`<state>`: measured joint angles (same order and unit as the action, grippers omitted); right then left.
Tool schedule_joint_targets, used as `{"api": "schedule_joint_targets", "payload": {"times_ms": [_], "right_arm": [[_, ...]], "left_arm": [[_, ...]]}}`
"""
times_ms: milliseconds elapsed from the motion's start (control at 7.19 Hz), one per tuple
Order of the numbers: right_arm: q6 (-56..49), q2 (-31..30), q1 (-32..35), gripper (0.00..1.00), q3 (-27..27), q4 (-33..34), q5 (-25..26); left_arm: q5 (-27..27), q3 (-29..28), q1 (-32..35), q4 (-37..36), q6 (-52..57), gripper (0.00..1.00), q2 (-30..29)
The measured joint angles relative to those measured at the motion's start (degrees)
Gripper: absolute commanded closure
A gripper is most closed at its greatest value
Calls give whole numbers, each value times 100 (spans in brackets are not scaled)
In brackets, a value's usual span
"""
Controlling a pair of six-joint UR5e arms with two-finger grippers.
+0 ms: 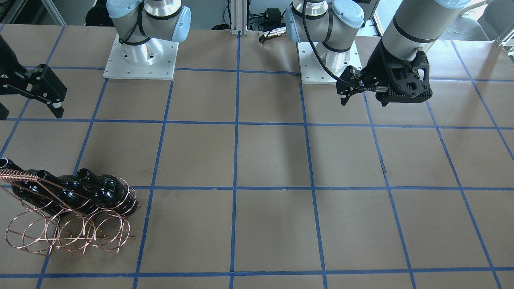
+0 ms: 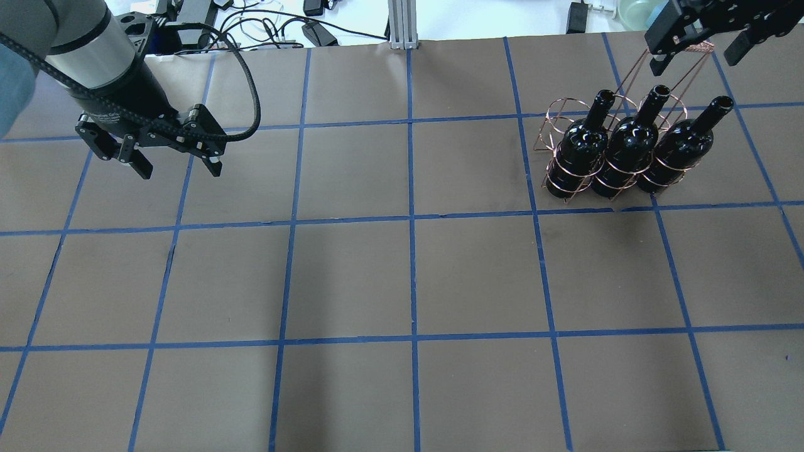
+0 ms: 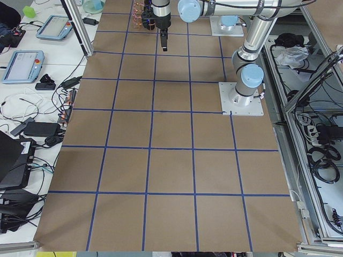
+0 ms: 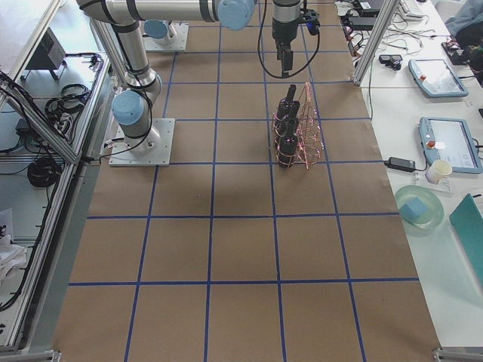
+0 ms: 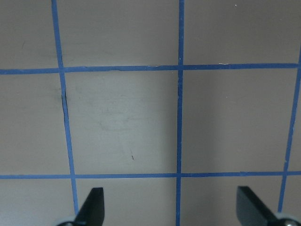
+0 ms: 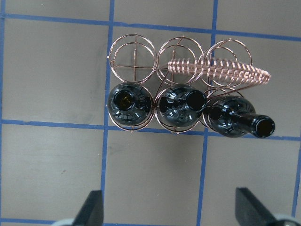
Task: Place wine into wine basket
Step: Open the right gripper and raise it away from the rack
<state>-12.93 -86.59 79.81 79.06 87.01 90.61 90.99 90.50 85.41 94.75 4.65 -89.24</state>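
Three near-black wine bottles (image 2: 581, 150) (image 2: 628, 147) (image 2: 681, 147) stand in one row of the copper wire basket (image 2: 561, 113). The rightmost one leans outward. In the right wrist view the bottles (image 6: 181, 106) fill the near row of hoops, and the far row beside the coiled handle (image 6: 221, 73) is empty. My right gripper (image 2: 694, 56) is open and empty, above and beyond the basket handle, touching nothing. My left gripper (image 2: 180, 171) is open and empty above bare table at the far left. The basket (image 1: 16, 175) also shows in the front view.
The table is brown paper with a blue tape grid (image 2: 411, 220). The arm bases (image 1: 140, 60) (image 1: 325, 60) stand at the robot side. Cables and a post (image 2: 402, 25) lie beyond the far edge.
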Motion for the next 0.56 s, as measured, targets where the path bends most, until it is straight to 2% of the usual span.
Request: {"api": "schedule_joint_targets", "payload": {"times_ms": [278, 556], "right_arm": [[1204, -252, 641, 0, 30, -375, -18], [1805, -332, 1124, 0, 114, -464, -24]], "left_arm": [[-8, -2, 0, -4, -38, 0, -4], [-8, -5, 2, -14, -47, 0, -4]]}}
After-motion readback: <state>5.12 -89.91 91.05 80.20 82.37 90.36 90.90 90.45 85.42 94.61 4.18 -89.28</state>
